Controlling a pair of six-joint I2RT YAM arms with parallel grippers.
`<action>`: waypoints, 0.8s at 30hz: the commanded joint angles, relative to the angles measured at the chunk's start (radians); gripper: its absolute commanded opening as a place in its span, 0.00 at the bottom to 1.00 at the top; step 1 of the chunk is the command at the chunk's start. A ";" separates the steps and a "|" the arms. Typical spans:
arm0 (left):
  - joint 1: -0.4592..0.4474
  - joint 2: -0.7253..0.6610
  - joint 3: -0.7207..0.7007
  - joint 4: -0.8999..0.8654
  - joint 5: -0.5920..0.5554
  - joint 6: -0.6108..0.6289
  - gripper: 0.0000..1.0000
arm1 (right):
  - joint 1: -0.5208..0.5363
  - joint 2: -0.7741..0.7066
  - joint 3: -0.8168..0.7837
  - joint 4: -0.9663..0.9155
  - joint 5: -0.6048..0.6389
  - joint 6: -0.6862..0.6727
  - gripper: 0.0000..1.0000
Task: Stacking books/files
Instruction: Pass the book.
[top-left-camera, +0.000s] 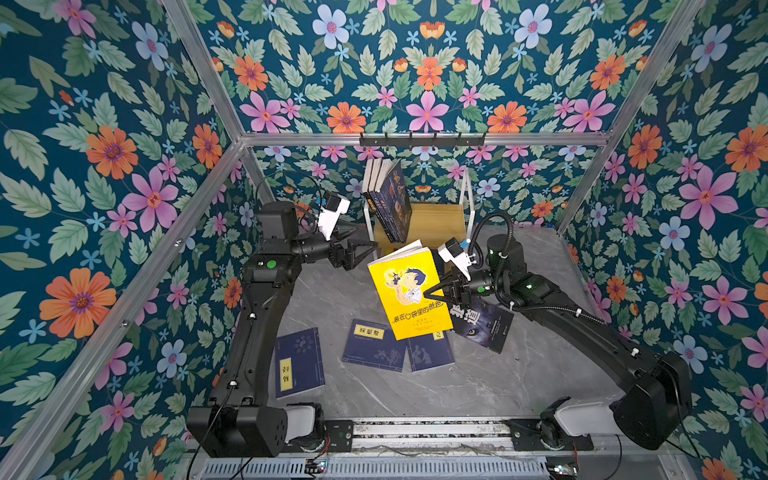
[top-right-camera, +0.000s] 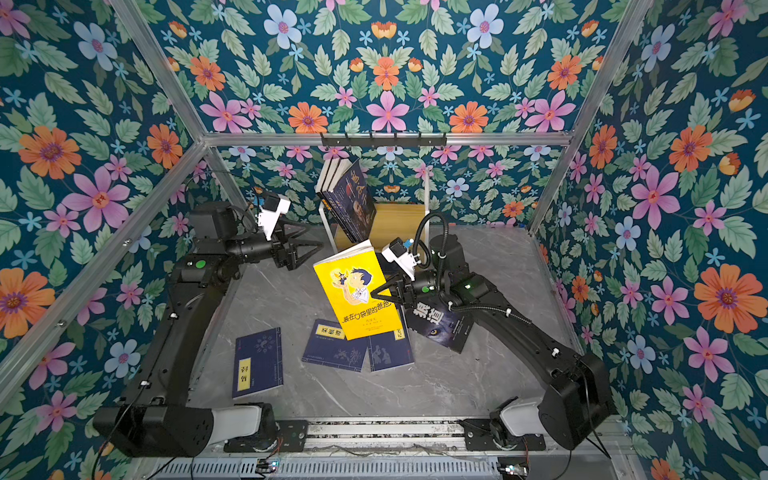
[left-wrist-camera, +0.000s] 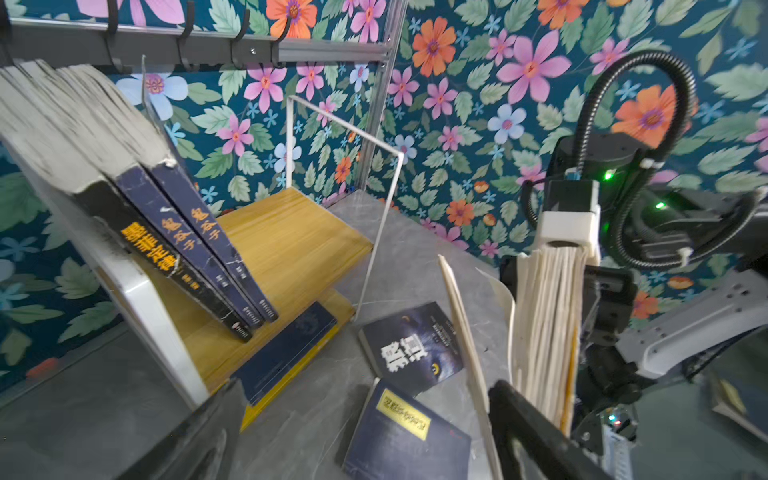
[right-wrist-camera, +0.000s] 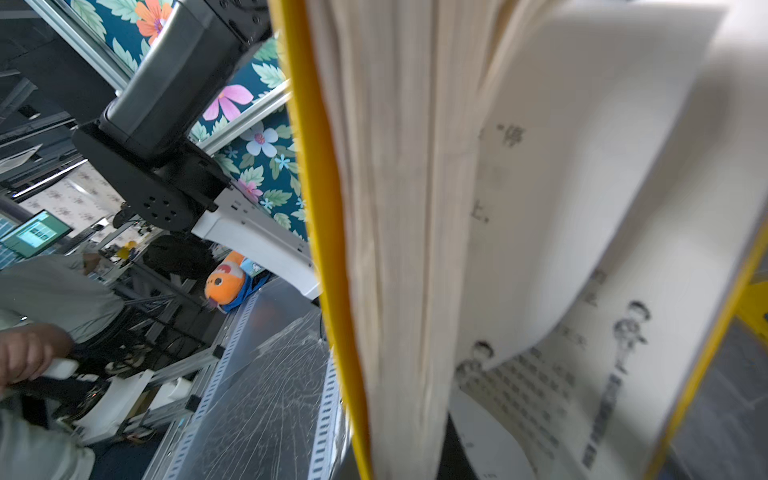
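My right gripper (top-left-camera: 432, 293) (top-right-camera: 380, 291) is shut on the right edge of a yellow cartoon-cover book (top-left-camera: 409, 291) (top-right-camera: 357, 291), which hangs tilted above the table with its pages fanning (right-wrist-camera: 395, 249) (left-wrist-camera: 544, 324). My left gripper (top-left-camera: 370, 249) (top-right-camera: 316, 247) stands open and empty, left of that book and beside the shelf's white frame; its fingers (left-wrist-camera: 532, 432) stand wide apart. Three books (top-left-camera: 392, 199) (left-wrist-camera: 187, 249) lean on the wooden shelf (top-left-camera: 436, 220). On the table lie three navy yellow-label books (top-left-camera: 299, 361) (top-left-camera: 374, 345) (top-left-camera: 430, 349) and a black book (top-left-camera: 484, 324) (left-wrist-camera: 411, 345).
Another navy book with a yellow edge (left-wrist-camera: 286, 353) lies flat at the shelf's lower level. A black hook rail (top-left-camera: 422, 140) runs above the shelf on the back wall. Floral walls close in three sides. Grey tabletop (top-left-camera: 519, 374) lies bare at the front right.
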 joint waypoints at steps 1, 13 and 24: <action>0.000 0.016 0.068 -0.243 -0.100 0.321 0.99 | 0.001 0.009 0.018 -0.061 -0.076 -0.095 0.00; -0.120 0.032 0.086 -0.473 -0.203 0.568 1.00 | 0.037 0.134 0.233 -0.481 0.015 -0.396 0.00; -0.237 0.057 0.042 -0.481 -0.179 0.566 0.99 | 0.070 0.267 0.433 -0.699 0.094 -0.545 0.00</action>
